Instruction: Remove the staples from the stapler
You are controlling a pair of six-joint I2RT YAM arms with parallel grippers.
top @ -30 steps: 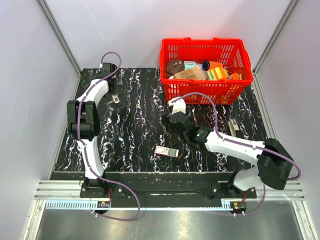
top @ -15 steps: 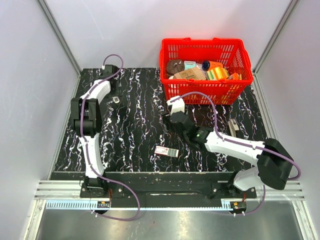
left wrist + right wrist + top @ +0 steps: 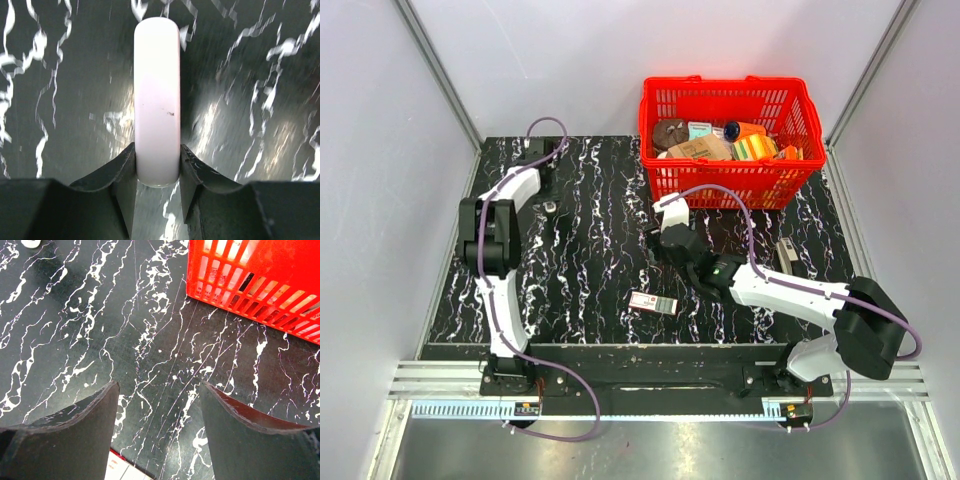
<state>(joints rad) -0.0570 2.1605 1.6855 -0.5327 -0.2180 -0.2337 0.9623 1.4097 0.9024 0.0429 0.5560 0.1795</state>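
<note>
Red basket point(image 3: 720, 186) near wide-open right claw point(image 3: 160, 405), left claw point(image 3: 157, 170) gripping white stapler point(image 3: 156, 90) — small box point(image 3: 653, 302) mid-table.

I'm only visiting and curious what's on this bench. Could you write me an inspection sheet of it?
Surface: black marble-patterned table; no spills seen.
Job's things: pale oblong object, likely the stapler, clamped in the left gripper.
Clutter: red basket of packets, far right; small flat box mid-table; grey oblong item near the right edge.
Grippers: left gripper shut on the object; right gripper open, holding nothing.
Cables: purple cable looping off each arm.
Surroundings: plain walls, metal frame posts.
</note>
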